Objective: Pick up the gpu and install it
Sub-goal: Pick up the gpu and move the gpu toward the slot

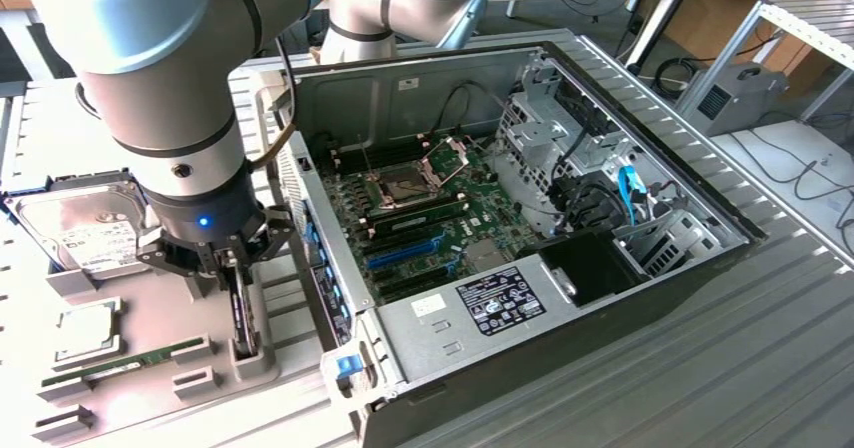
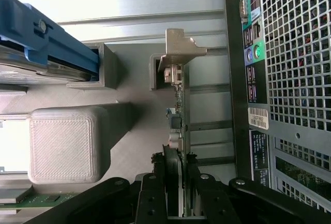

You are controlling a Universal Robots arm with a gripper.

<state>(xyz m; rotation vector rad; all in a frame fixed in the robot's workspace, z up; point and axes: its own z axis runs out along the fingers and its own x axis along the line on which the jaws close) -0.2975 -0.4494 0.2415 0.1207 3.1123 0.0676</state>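
Observation:
The gpu [image 2: 178,105] stands on edge in a slot of the grey holder [image 1: 247,353], at the exterior view's left of the computer case [image 1: 534,218]. It shows as a thin green board with a silver end bracket [image 2: 181,48]. My gripper [image 1: 238,268] has come down over the card's top edge. The black fingers [image 2: 158,188] flank the card closely, one on each side, gripping it. The jaws are closed on the card. The card rests in its holder.
On the grey fixture lie a hard drive [image 1: 87,233], a CPU [image 1: 83,330] and a memory stick [image 1: 127,358]. A blue-railed part [image 2: 46,43] and a grey block [image 2: 62,144] sit beside the card. The case's back panel [image 2: 289,79] is close by.

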